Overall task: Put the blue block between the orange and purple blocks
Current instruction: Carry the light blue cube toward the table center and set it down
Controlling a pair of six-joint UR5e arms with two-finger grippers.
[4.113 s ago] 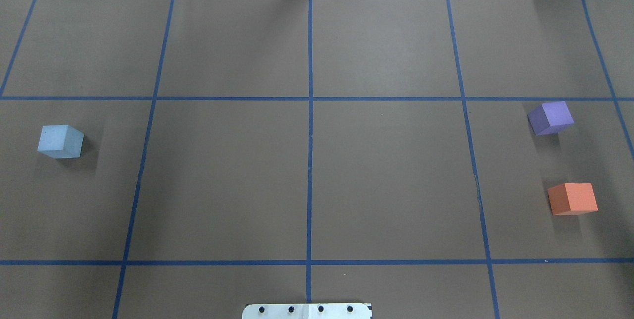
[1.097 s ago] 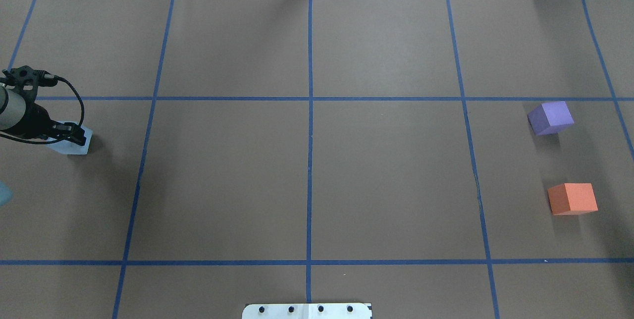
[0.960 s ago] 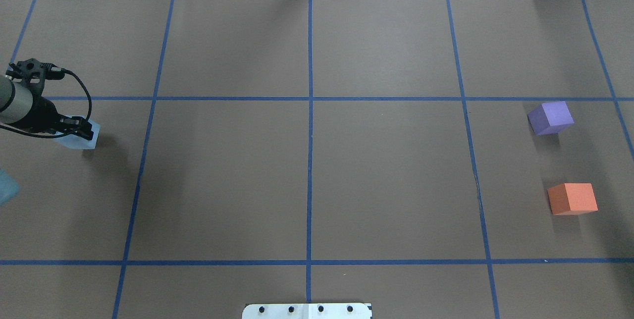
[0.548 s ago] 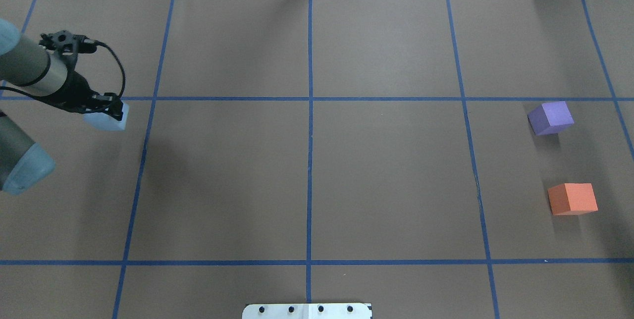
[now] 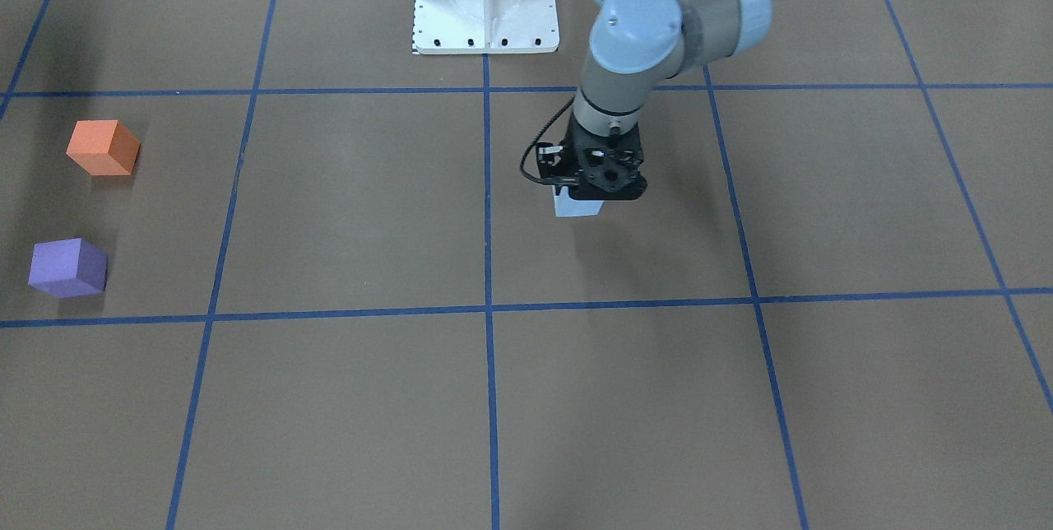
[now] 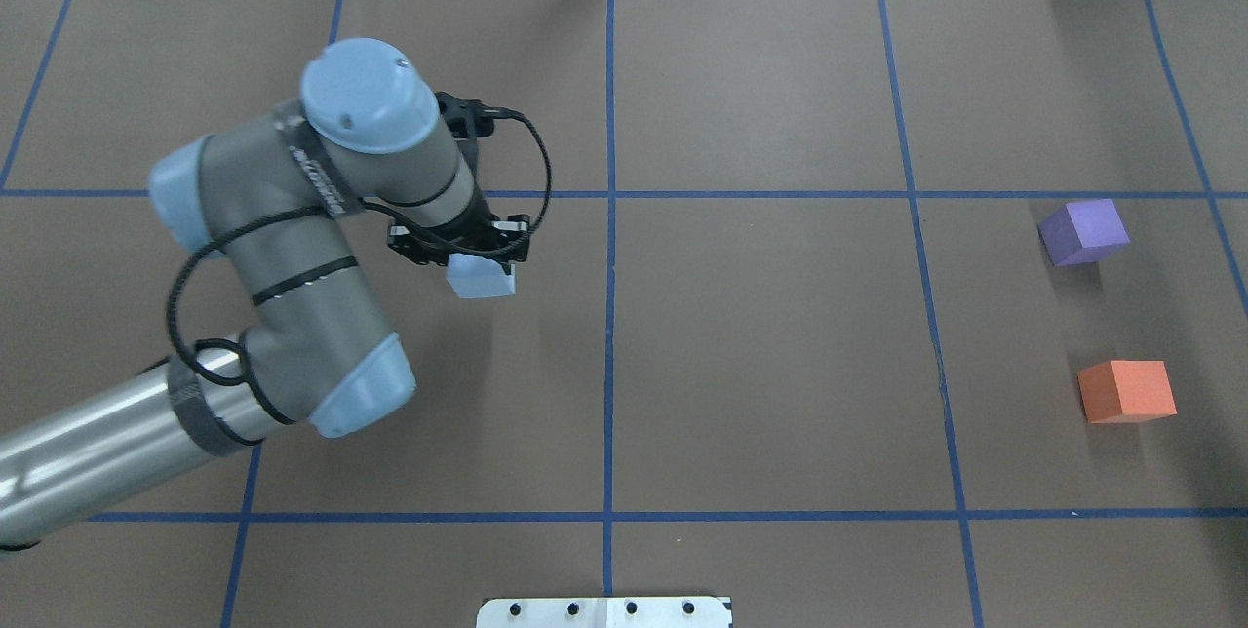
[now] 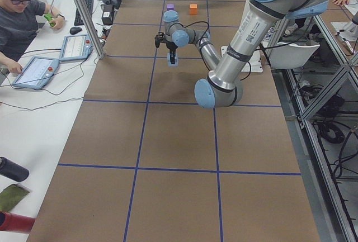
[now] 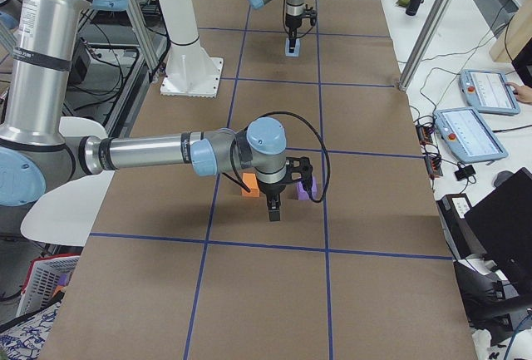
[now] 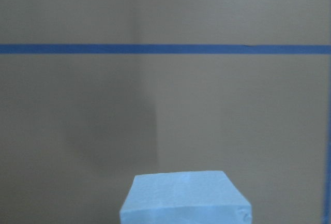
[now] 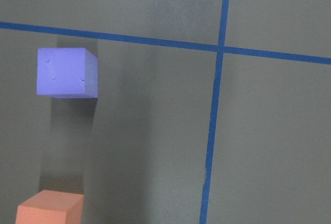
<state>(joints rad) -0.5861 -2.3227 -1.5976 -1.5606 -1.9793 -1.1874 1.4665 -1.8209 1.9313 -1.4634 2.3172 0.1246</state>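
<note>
My left gripper [image 6: 478, 262] is shut on the light blue block [image 6: 481, 279] and holds it above the table, just left of the centre line. The block also shows in the front-facing view [image 5: 573, 206] and at the bottom of the left wrist view [image 9: 183, 198]. The purple block [image 6: 1084, 231] and the orange block [image 6: 1127, 391] sit apart at the far right, the purple one farther from the robot. The right wrist view looks down on the purple block [image 10: 67, 72] and the orange block [image 10: 49, 207]. My right gripper [image 8: 274, 210] shows only in the exterior right view; I cannot tell if it is open or shut.
Blue tape lines divide the brown table cover into a grid. The white robot base plate [image 6: 604, 611] is at the near edge. An operator [image 7: 22, 7] sits with tablets beside the table's far side.
The left arm came in from the left, closed on the blue block, lifted it and carried it right, toward the table's middle. The purple and orange blocks have not moved.
</note>
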